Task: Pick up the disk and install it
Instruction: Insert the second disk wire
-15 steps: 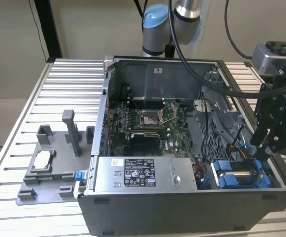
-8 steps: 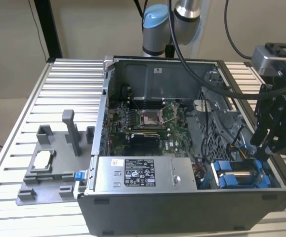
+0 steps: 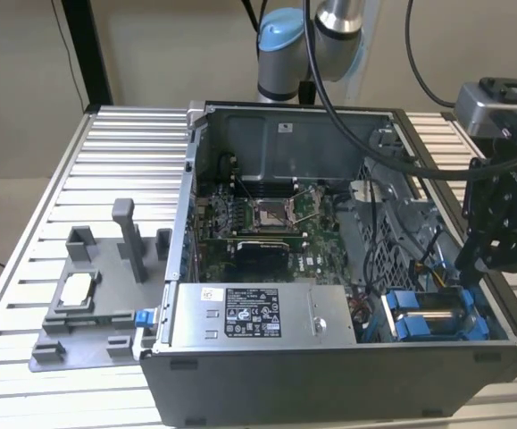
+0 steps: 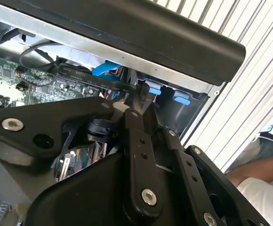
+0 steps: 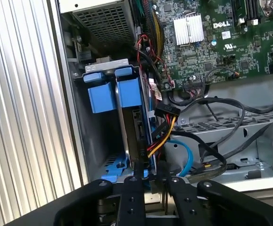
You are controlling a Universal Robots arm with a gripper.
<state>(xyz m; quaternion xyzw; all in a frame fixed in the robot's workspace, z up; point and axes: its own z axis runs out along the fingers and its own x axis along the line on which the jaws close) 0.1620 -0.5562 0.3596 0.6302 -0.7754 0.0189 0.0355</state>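
- In the first wrist view the gripper (image 5: 148,181) stands right over the drive bay (image 5: 109,165), its two black fingers (image 5: 132,188) close to either side of the disk's near end. They look pressed to it, yet the contact itself is hidden, so whether the jaws are clamped or merely alongside cannot be told.
- The disk (image 5: 135,123) stands on edge inside the bay, its blue carrier tabs (image 5: 129,92) level with those of the neighbouring slot (image 5: 101,96). By that the pick-up is done and the disk is largely seated; what remains, as a judgement, is a final press home or letting go.
- A power and data plug (image 5: 167,113) with coloured wires sits just beside the disk; whether it is mated cannot be told.
- The second wrist view looks past the gripper linkage (image 4: 141,155) to blue tabs (image 4: 153,88) under the case's dark edge (image 4: 127,33); the disk's face is hidden there. Beyond the case a person's arm (image 4: 259,172) rests.
- The exterior view gives what the wrist views lack: the whole case (image 3: 329,268) on the slatted tabletop (image 3: 115,161), the gripper (image 3: 472,259) at the bay (image 3: 437,313) beside the grey power supply (image 3: 258,313), and, right beside the case on the left, a grey fixture (image 3: 88,304) holding a small silver chip (image 3: 75,289).
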